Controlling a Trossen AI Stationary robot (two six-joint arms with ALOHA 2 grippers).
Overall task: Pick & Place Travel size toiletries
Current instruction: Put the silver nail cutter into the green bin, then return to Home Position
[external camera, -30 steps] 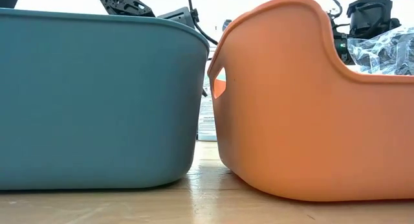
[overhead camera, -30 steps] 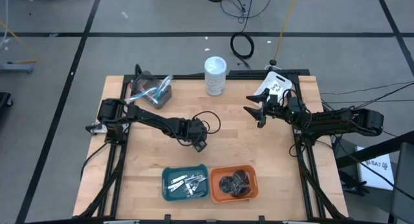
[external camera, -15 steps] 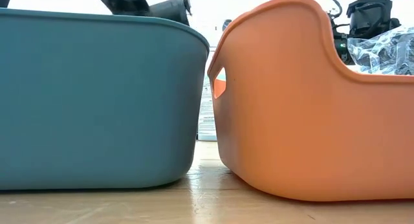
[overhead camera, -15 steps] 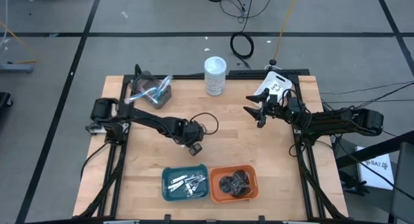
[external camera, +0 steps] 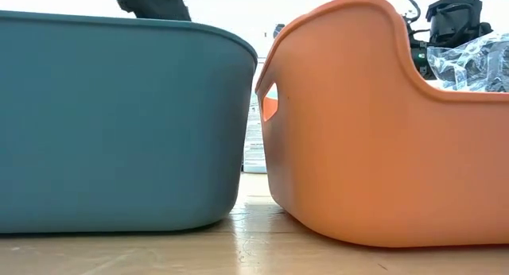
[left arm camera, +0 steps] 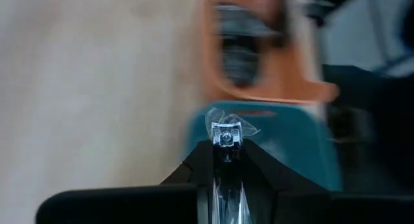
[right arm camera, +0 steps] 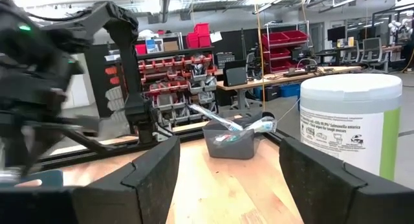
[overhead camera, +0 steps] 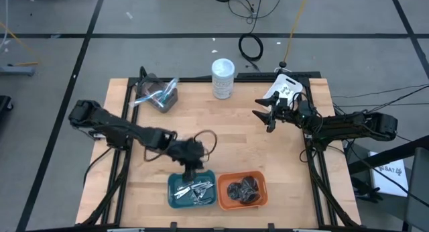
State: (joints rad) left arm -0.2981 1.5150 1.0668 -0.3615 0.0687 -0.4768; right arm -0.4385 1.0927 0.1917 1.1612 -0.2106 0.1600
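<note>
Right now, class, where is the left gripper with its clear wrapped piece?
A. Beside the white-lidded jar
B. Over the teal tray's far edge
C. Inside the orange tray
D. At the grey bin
B: the left gripper, shut on the clear wrapped piece, sits at the teal tray.

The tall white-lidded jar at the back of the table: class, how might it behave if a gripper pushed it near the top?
The jar stands upright and looks taller than wide, so a high push would probably tip it. It looks round, so once down it could roll. Its smooth printed wall may be slippery.
</note>
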